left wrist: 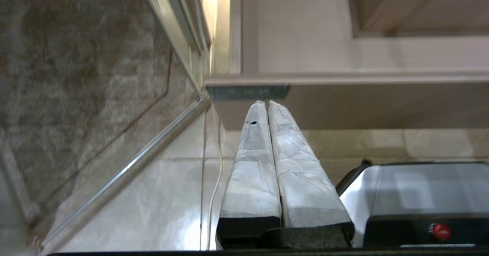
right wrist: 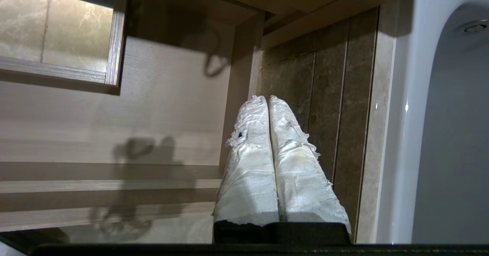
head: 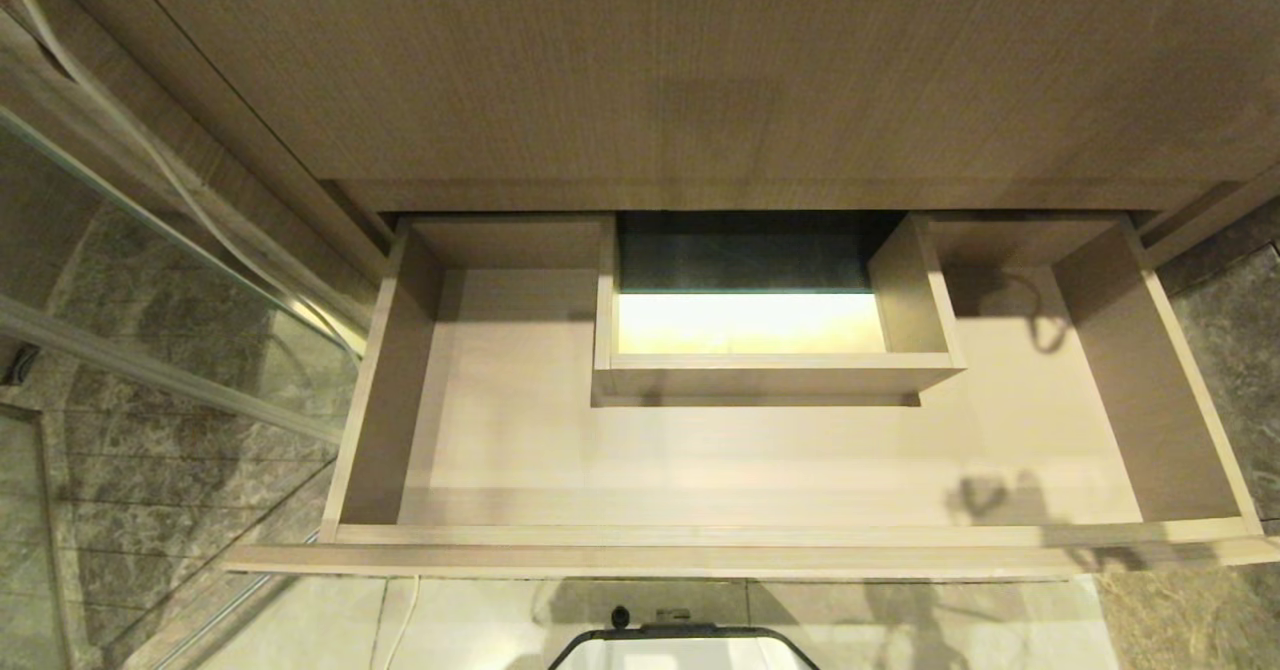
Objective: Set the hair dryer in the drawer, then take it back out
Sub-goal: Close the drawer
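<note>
The drawer (head: 520, 450) is standing pulled out with nothing lying in it, and the hair dryer is showing in no view (so its place cannot be told); the right end effector (right wrist: 267, 101) is hovering closed and empty by the drawer's right front corner, the left end effector (left wrist: 266, 105) likewise closed below the front edge; judging by this, the next move is finding the dryer.

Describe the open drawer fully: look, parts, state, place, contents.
The drawer is wide, shallow, light wood-grain board, pulled fully open below the cabinet's plain panel. A boxed rectangular cut-out sits mid-back, showing lit floor through it. A small dark label marks its front. Nothing lies in the visible part, only shadows; no hair dryer shows. Neither gripper touches it.
</note>
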Robot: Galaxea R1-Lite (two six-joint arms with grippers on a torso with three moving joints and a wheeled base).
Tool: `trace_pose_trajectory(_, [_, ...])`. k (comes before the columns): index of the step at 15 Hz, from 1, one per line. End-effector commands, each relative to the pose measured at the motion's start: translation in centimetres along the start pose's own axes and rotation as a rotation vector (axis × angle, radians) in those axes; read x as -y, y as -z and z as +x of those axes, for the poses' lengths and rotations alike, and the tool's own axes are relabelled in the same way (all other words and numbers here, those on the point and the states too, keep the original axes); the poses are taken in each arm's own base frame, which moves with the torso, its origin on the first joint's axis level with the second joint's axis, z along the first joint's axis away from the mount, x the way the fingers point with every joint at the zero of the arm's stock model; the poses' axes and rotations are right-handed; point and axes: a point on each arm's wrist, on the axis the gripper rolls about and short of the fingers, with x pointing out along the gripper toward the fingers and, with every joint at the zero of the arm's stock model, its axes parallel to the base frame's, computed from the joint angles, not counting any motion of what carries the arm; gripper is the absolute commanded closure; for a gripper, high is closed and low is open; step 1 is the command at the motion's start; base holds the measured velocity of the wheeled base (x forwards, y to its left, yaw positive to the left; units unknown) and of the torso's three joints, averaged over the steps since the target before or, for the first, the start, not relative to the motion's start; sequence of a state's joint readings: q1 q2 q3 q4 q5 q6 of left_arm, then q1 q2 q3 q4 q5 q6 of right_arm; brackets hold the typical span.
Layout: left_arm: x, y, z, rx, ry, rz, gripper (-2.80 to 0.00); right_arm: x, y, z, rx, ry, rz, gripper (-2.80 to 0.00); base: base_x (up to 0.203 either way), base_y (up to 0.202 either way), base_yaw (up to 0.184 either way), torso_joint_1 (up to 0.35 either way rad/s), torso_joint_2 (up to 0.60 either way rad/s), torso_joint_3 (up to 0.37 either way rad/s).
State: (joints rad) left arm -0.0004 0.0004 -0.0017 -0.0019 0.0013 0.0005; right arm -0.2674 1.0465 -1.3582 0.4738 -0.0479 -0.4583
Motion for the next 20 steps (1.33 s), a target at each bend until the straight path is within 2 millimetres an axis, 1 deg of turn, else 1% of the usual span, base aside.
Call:
trace_pose_trajectory(1, [0.0, 0.0, 0.0, -0.002, -0.001, 0.001, 0.0, -0.3, 0.6, -0.2, -0.02, -0.007, -0.003, 0.0, 0.0, 0.0, 0.0, -0.098, 0.37, 0.353])
trace_pose_trajectory(4, [0.0, 0.1, 0.0, -0.003, -0.001, 0.0, 0.0, -1.0, 2.2, -0.4, -0.082, -0.01, -0.01, 0.0, 0.0, 0.0, 0.0, 0.06, 0.23, 0.277])
trace_pose_trajectory(8, [0.0, 0.0, 0.0, -0.002, 0.001, 0.001, 0.0, -1.9, 5.3, -1.5, -0.285, 0.103, -0.033, 0.0, 0.0, 0.0, 0.0, 0.103, 0.07, 0.183])
trace_pose_trajectory(9, [0.0, 0.0, 0.0, -0.002, 0.0, 0.0, 0.0, -2.2, 5.9, -1.7, -0.319, 0.103, -0.037, 0.0, 0.0, 0.0, 0.0, 0.032, 0.04, 0.051])
trace_pose_trajectory(12, [0.0, 0.0, 0.0, -0.002, 0.001, 0.001, 0.0, -2.4, 6.2, -2.1, -0.329, 0.095, -0.04, 0.0, 0.0, 0.0, 0.0, 0.041, 0.04, 0.04])
trace_pose_trajectory(15, [0.0, 0.0, 0.0, -0.002, 0.0, 0.0, 0.0, -2.6, 6.8, -2.3, -0.383, 0.069, -0.051, 0.0, 0.0, 0.0, 0.0, 0.034, 0.01, 0.043])
trace_pose_trajectory(16, [0.0, 0.0, 0.0, -0.002, -0.001, 0.001, 0.0, -3.0, 7.6, -2.5, -0.436, 0.043, -0.06, 0.0, 0.0, 0.0, 0.0, 0.0, 0.0, 0.0])
trace_pose_trajectory(18, [0.0, 0.1, 0.0, -0.003, -0.001, 0.001, 0.0, -3.6, 8.7, -2.8, -0.476, 0.018, -0.068, 0.0, 0.0, 0.0, 0.0, 0.0, 0.0, 0.0])
trace_pose_trajectory(20, [0.0, 0.0, 0.0, -0.002, 0.001, 0.001, 0.0, -3.8, 9.2, -2.6, -0.486, 0.01, -0.069, 0.0, 0.0, 0.0, 0.0, 0.0, 0.0, 0.0])
